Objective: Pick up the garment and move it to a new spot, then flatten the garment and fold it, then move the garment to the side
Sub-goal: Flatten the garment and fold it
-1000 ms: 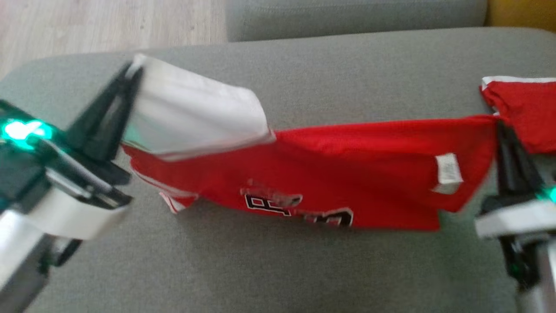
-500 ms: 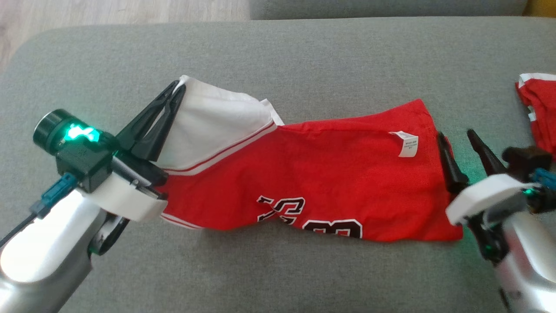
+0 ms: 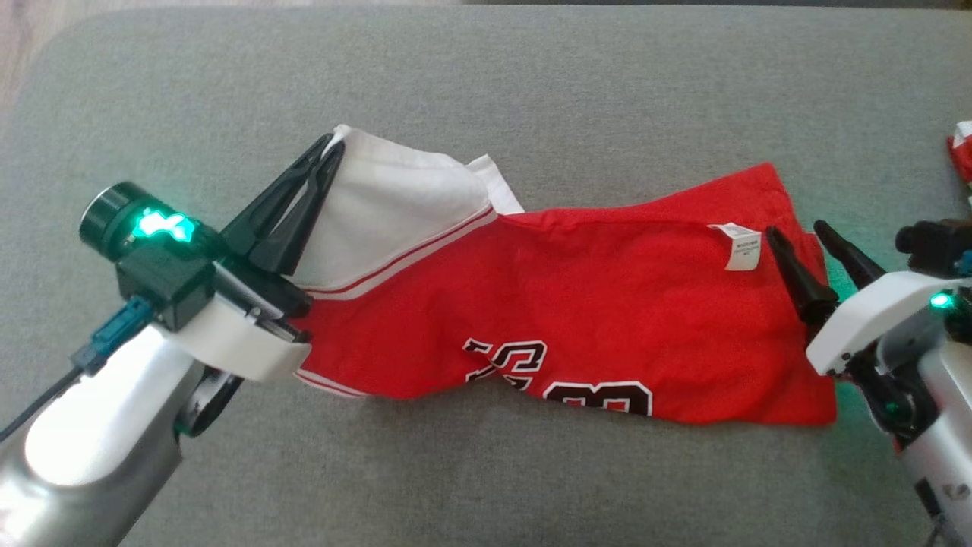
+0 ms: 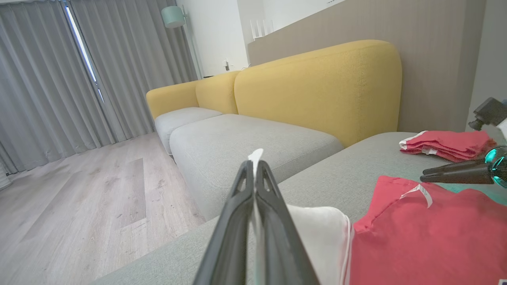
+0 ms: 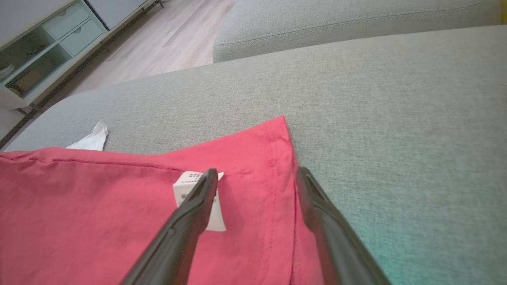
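Red, smooth fabric forms the garment (image 3: 577, 334), which lies stretched lengthwise across the grey woven cushion (image 3: 531, 91). Black-and-white lettering runs near its front edge. The left gripper (image 3: 332, 144) is clenched on the white panel at the garment's left end and lifts it into a soft tent shape. The right gripper (image 3: 795, 228) is released, its tapered fingers spread astride the stitched right hem, beside a white rectangular label (image 3: 743, 245). A red folded cloth (image 4: 447, 144) lies well apart.

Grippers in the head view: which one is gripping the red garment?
The left gripper: its jaws are pinched shut on the white end of the red garment. The right gripper has its jaws spread apart at the other end, clamping nothing.
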Robot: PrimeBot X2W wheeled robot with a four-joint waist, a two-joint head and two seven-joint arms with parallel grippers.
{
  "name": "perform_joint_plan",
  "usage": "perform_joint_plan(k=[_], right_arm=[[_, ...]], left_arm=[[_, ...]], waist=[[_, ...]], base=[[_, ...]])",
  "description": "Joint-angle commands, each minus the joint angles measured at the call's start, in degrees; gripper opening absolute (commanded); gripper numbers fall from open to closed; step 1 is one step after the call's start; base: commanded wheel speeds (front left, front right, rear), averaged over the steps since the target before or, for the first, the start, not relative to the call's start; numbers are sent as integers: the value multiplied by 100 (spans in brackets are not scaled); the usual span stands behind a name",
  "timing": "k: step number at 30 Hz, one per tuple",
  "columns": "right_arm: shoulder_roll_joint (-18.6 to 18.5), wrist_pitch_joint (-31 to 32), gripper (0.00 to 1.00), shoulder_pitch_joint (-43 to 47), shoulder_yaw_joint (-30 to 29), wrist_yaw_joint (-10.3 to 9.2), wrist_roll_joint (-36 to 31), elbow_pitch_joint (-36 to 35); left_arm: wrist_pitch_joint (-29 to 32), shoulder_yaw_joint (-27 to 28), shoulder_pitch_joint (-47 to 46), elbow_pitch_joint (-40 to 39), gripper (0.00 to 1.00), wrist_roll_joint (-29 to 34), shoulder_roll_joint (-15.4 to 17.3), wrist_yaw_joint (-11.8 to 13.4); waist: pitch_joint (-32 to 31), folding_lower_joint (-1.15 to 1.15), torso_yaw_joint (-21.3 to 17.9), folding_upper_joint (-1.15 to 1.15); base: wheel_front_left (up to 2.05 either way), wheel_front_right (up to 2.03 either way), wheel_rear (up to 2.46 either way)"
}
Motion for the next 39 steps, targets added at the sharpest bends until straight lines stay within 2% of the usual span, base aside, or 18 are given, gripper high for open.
perform_joint_plan(k=[1, 5, 15, 16, 17, 18, 19, 20, 21, 30, 36, 39], right_arm=[[-200, -6, 100, -121, 93, -4, 78, -124], [-276, -18, 100, -248, 262, -4, 133, 81], [-123, -162, 100, -641, 649, -4, 376, 670], [-107, -189, 95, -674, 678, -4, 416, 721], [-96, -218, 82, -708, 710, -4, 446, 772], [-89, -249, 53, -742, 747, -4, 471, 819], [-90, -284, 40, -775, 788, -4, 492, 858], [-103, -353, 40, -811, 829, -4, 484, 885], [-109, -430, 0, -844, 854, -4, 480, 924], [-376, -1064, 0, -1029, 947, -4, 668, 876], [-787, -1268, 0, -959, 784, -4, 1052, 376], [-1154, -1213, 0, -841, 691, -4, 1343, -176]], left_arm=[[-52, 375, -292, -87, 0, 53, 148, -19], [-52, 479, -271, -59, 0, 132, 46, -69], [-53, 701, -162, -11, 0, 274, -48, -211], [-53, 710, -166, -6, 0, 287, -61, -225], [-53, 718, -169, 0, 0, 299, -75, -239], [-53, 725, -172, 9, 0, 311, -88, -251], [-53, 729, -173, 19, 0, 323, -99, -263], [-53, 734, -172, 28, 0, 335, -110, -274], [-53, 739, -170, 37, 0, 347, -122, -283], [-53, 1022, -87, -43, 0, 519, -128, -299], [-53, 1307, -13, -205, 0, 605, -102, -328], [-53, 1499, -40, -344, 0, 661, -33, -354]], waist=[[29, -1, 35, 0], [72, -1, 88, 0], [132, -1, 161, 0], [141, -1, 173, 0], [148, -1, 184, 0], [155, -1, 195, 0], [160, -1, 205, 0], [164, -1, 212, 0], [165, -1, 217, 0], [-6, -1, 68, 0], [-229, -1, -93, 0], [-435, -1, -201, 0]], base=[[0, 0, 0], [0, 0, 0], [0, 0, 0], [0, 0, 0], [0, 0, 0], [0, 0, 0], [0, 0, 0], [0, 0, 0], [0, 0, 0], [0, 0, 0], [0, 0, 0], [0, 0, 0]])
